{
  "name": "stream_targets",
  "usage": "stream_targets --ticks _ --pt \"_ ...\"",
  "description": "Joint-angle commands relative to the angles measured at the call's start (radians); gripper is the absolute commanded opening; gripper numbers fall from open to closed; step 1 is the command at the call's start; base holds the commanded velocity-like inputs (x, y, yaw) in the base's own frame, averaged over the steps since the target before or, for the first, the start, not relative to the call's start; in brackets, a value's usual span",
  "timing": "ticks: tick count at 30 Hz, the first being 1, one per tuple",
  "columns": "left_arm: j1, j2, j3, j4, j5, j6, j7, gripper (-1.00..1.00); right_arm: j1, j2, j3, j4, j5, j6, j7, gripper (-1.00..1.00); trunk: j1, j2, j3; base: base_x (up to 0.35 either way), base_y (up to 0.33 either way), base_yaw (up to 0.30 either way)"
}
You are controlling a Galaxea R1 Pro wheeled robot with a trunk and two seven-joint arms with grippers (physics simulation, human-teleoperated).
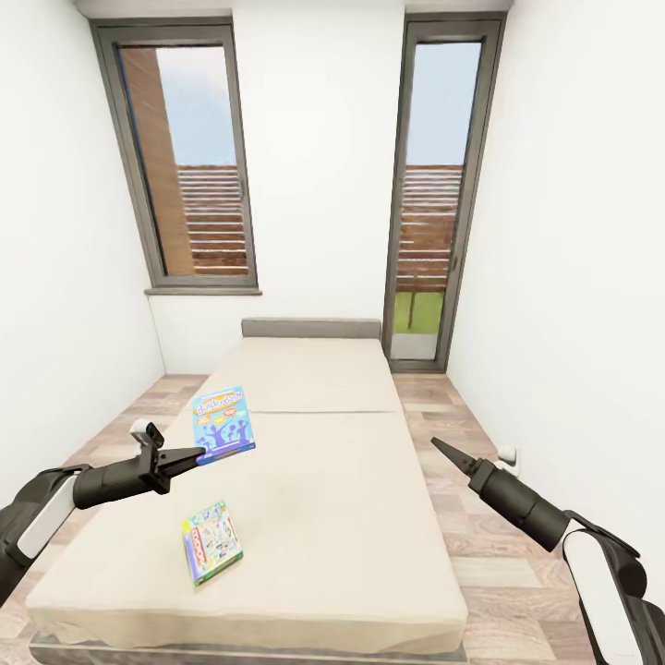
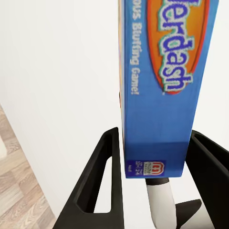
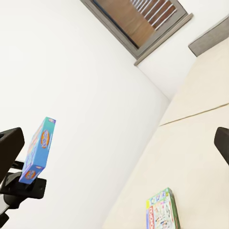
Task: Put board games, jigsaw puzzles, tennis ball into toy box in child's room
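Observation:
My left gripper [image 1: 194, 454] is shut on the edge of a blue board game [image 1: 222, 425] and holds it lifted above the left side of the bed [image 1: 351, 499]. In the left wrist view the blue box [image 2: 167, 71] stands between the two black fingers [image 2: 107, 171]. A second board game [image 1: 212, 543], white, green and red, lies flat on the mattress near the foot end, below the left gripper. My right gripper [image 1: 441, 449] hovers by the bed's right edge, open, its fingers [image 3: 222, 143] wide apart with nothing between them. The table, toy box, jigsaw puzzles and tennis ball are out of view.
The bed has a low grey headboard [image 1: 311, 328] against the far white wall, between two tall dark-framed windows [image 1: 185, 166]. Narrow strips of wood-plank floor [image 1: 480, 517] run along both sides of the bed. White walls close in left and right.

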Motion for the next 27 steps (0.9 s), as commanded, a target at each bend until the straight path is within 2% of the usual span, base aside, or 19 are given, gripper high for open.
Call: stream_targets --ticks 1,14,27 --pt "-0.001 0.001 -0.003 0.001 0.003 0.008 -0.003 -1.0 -0.001 0.0 -0.001 0.0 -0.002 0.006 0.001 1.0 -0.004 0.007 0.002 0.0 0.0 0.0" --pt "-0.001 0.002 -0.003 0.001 0.003 0.008 -0.005 -1.0 -0.001 0.002 0.004 0.0 -0.003 0.006 0.007 1.0 -0.054 0.098 0.043 -0.001 0.0 0.0" --pt "-0.001 0.001 -0.002 0.001 0.003 0.008 -0.005 -1.0 -0.001 0.002 0.003 0.001 -0.004 0.006 0.008 1.0 -0.104 0.189 0.084 -0.073 0.0 0.0"
